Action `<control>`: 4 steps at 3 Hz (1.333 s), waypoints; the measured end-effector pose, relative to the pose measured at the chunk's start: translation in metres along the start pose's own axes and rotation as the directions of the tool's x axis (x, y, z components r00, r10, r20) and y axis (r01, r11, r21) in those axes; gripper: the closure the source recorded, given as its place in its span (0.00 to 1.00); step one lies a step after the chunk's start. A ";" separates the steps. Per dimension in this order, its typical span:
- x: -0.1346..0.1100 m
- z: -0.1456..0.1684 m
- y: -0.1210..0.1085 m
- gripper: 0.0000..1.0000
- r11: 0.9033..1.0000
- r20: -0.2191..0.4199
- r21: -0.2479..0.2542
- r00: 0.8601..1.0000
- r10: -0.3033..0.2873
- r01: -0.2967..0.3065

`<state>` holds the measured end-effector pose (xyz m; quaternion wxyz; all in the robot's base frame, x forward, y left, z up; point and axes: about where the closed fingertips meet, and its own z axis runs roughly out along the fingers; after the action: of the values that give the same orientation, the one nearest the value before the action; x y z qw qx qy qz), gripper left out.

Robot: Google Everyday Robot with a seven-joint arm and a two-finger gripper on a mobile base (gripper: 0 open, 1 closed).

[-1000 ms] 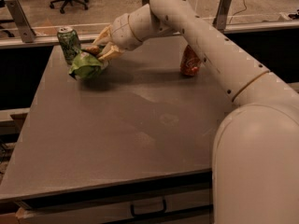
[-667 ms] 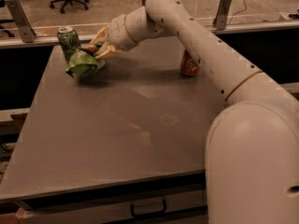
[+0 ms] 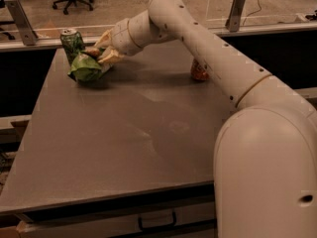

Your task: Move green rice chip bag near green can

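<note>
claw (image 3: 102,50) on crumpled bag (image 3: 84,69) beside can (image 3: 72,43)

A flat grey table (image 3: 124,148) carries three things, all along its far side. The green can (image 3: 73,42) stands upright at the far left corner. The green rice chip bag (image 3: 85,67) rests crumpled on the table just beside the can, on its near right. The gripper (image 3: 101,51) is at the bag's upper right edge. A red-orange can (image 3: 199,72) stands well apart to the right of the green can, half hidden by the arm.
</note>
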<state>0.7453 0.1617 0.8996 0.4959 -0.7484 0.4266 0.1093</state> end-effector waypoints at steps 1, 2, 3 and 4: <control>0.002 0.001 0.002 0.13 1.000 -0.013 0.002 1.000 0.011 -0.011; 0.003 -0.003 0.003 0.00 1.000 -0.022 0.001 1.000 0.008 -0.008; -0.007 -0.025 -0.004 0.00 1.000 -0.016 0.016 1.000 -0.015 0.015; -0.022 -0.057 -0.004 0.00 1.000 0.024 0.008 1.000 -0.018 0.018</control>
<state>0.7199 0.1261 0.9424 0.5047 -0.7491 0.4142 0.1123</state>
